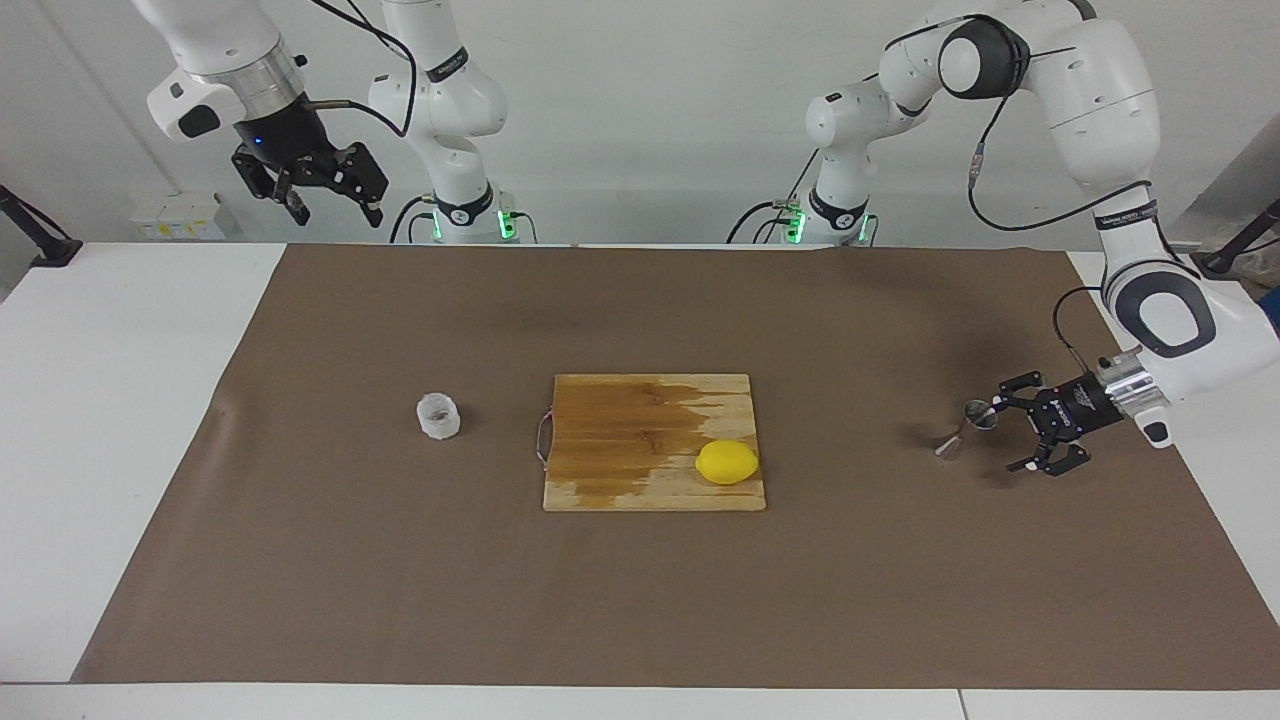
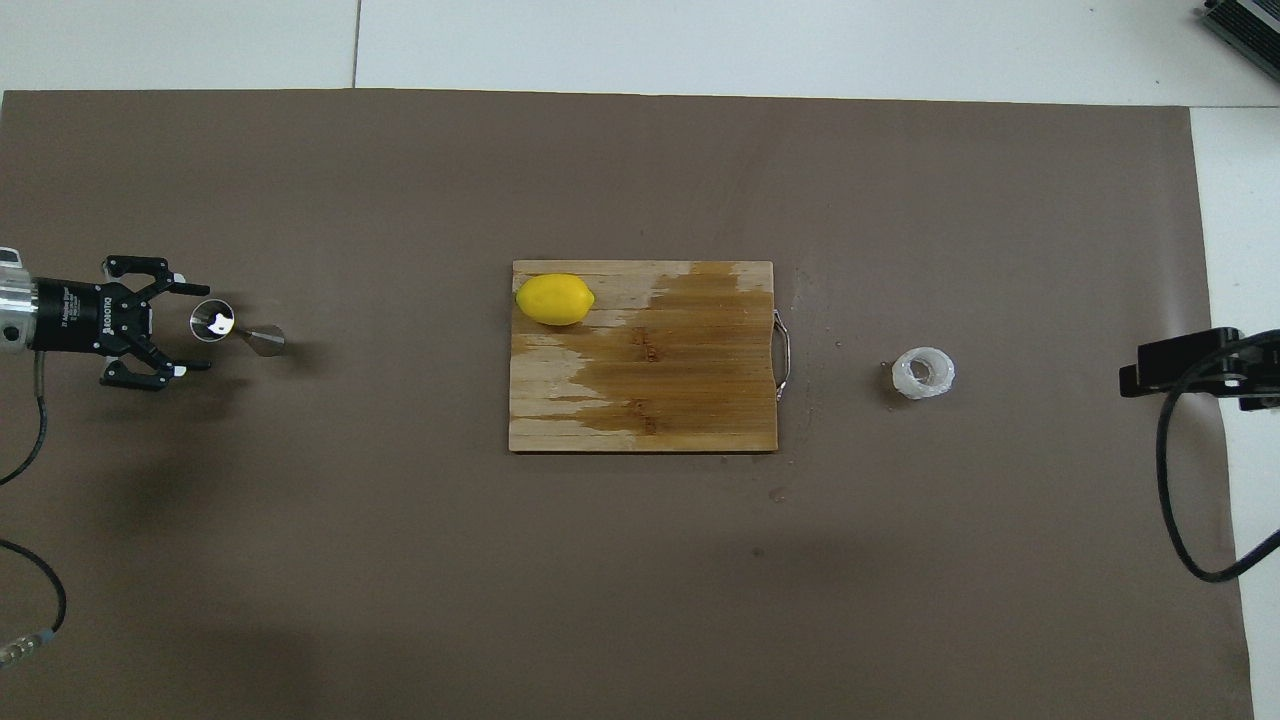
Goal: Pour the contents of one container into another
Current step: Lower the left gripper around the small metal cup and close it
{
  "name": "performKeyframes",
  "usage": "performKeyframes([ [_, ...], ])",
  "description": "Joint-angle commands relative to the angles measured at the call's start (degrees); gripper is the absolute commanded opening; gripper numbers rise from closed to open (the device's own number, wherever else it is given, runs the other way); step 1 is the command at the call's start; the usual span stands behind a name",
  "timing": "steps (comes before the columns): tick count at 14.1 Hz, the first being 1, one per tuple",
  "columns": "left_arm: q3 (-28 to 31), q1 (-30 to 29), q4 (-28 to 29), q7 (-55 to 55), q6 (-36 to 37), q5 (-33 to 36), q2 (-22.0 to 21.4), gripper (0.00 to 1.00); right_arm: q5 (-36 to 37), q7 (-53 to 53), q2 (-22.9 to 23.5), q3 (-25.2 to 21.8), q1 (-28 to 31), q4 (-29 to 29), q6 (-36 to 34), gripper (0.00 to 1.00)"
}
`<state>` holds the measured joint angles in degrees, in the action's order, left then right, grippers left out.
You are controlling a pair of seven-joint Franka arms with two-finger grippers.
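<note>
Standing upright on the brown mat [image 1: 300,560], the steel jigger [image 1: 968,428] sits toward the left arm's end of the table from the wooden cutting board [image 1: 655,442], well apart from it. In the facing view the left gripper [image 1: 1010,436] is low at the jigger, its fingers spread wide, one fingertip just beside the jigger's upper rim and the other off to the side; I cannot tell whether anything touches. A lemon [image 1: 727,462] lies on the board at the corner toward the jigger and away from the robots. The crinkled whitish cup [image 1: 438,416] stands on the mat toward the right arm's end from the board, apart from the board's small metal handle [image 1: 541,442]. The right gripper [image 1: 334,208] waits high in the air near its own base, fingers spread, holding nothing.

From overhead, the left gripper [image 2: 190,327] slants downward with its spread fingers flanking the jigger's [image 2: 236,329] open mouth. The board [image 2: 690,400] shows a large dark wet-looking patch, the lemon [image 2: 555,299] at its corner. The cup [image 2: 923,372] sits just beside the handle [image 2: 783,355] end of the board. Only a dark part of the right arm shows at the frame's edge.
</note>
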<state>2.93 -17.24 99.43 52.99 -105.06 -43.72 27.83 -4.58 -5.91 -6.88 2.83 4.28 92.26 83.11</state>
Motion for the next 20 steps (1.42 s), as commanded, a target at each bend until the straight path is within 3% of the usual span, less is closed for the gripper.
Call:
performKeyframes([
  [1, 0.6, 0.4, 6.3, -4.8, 0.5, -4.1, -3.4, 1.00, -1.0, -0.6, -0.5, 0.6, 1.0, 0.0, -0.9, 1.00],
  [4, 0.6, 0.5, 9.9, -5.4, 0.1, -8.6, -5.1, 1.00, -1.0, -0.6, -0.5, 0.5, 1.0, 0.0, -0.9, 1.00],
  [14, 0.7, 1.9, 12.8, -5.5, -2.4, -15.3, -5.7, 1.00, -1.0, -0.6, -0.5, 0.5, 1.1, 0.0, -0.9, 1.00],
  [17, 0.7, 1.1, 13.0, -5.4, -3.0, -16.0, -5.8, 0.42, -1.0, -0.6, -0.5, 0.5, 1.0, 0.0, -0.9, 1.00],
  [18, 0.7, 0.5, 13.0, -5.4, -3.0, -16.4, -5.8, 0.16, -1.0, -0.6, -0.5, 0.5, 1.0, 0.0, -0.9, 1.00],
  [19, 0.7, 0.1, 12.9, -5.4, -2.9, -16.6, -5.8, 0.02, -1.0, -0.6, -0.5, 0.6, 1.1, 0.0, -0.9, 1.00],
  [20, 0.7, -0.2, 12.8, -5.4, -2.7, -17.4, -5.9, 0.00, -1.0, -0.6, -0.5, 0.6, 1.0, 0.0, -0.9, 1.00],
])
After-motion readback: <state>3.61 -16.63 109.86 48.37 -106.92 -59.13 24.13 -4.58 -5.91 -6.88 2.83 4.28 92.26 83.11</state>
